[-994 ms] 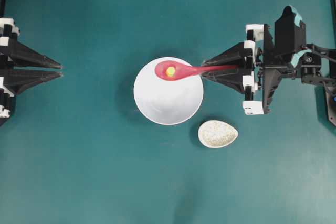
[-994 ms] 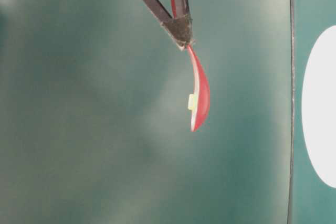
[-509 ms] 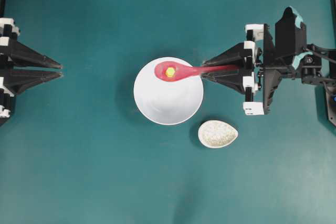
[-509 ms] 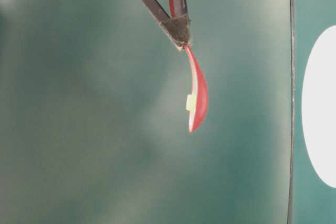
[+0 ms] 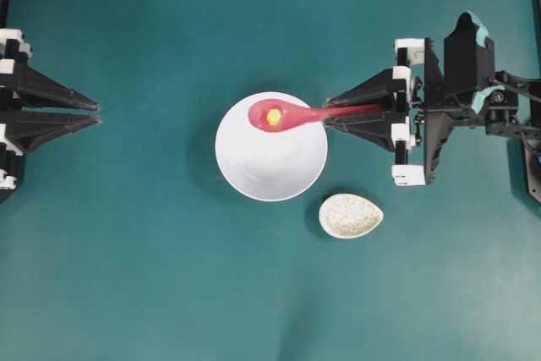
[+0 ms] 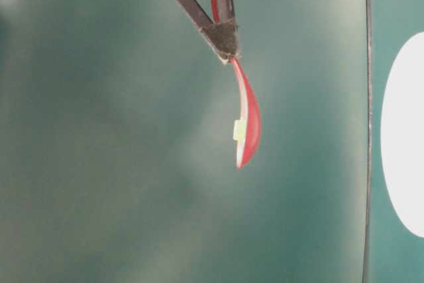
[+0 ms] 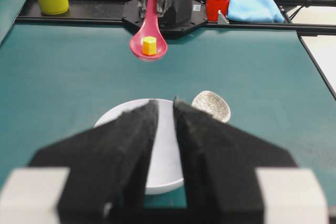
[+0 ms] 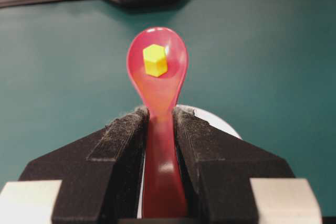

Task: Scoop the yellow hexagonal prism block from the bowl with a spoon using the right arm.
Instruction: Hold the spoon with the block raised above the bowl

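Pretty much done by the looks of it. Right end effector (image 8: 157,124) clamped tight on the handle of the spoon (image 5: 292,113), fingers (image 8: 118,145) pressed against both sides, scoop pointing out away from the arm. Yellow hexagonal prism block (image 8: 155,60) sitting in the scoop, near the middle, not sliding toward the edge. Held well up off the bowl (image 5: 270,162) judging from the left wrist view, with a clear gap between scoop and rim; from overhead, hovering over the bowl's far edge. Nothing yellow left down in the bowl. Left end effector (image 5: 95,114) parked way off at its side of the surface, jaws only a narrow gap apart, gripping nothing. Little speckled dish (image 5: 350,216) just beside the bowl, untouched. Only thing left, probably: keep the spoon level so the block stays put.
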You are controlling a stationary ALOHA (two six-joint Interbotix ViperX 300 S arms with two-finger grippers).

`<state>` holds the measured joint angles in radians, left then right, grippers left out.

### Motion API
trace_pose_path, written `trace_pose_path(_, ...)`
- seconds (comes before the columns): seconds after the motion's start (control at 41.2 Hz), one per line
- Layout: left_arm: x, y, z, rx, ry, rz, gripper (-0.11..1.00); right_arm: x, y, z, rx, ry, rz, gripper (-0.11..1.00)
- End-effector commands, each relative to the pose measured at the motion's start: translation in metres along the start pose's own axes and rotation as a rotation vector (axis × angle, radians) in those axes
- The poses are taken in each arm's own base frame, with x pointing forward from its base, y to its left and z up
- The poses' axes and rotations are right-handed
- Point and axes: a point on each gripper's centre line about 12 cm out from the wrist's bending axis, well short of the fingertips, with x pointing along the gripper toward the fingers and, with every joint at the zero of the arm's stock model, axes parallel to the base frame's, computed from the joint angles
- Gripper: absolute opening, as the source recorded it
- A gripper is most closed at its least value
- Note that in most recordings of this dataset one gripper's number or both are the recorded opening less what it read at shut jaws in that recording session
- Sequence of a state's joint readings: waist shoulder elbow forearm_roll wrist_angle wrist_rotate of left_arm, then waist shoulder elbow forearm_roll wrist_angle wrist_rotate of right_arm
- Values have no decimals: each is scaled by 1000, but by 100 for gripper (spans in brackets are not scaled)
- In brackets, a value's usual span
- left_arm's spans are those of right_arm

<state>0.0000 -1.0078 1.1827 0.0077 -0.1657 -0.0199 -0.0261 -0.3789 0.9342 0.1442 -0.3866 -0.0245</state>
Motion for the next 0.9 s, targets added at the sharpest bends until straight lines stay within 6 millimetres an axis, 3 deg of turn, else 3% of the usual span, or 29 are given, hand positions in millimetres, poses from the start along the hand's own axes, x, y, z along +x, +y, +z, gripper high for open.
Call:
trace_pose_path(0.0,2,0,12,3,-34,1,19,-2,2,14,-4,-44,8,25)
trace_pose_path(0.873,3,0,11,2,-23,-1,19,-1,3,17,-14,-45,9,25)
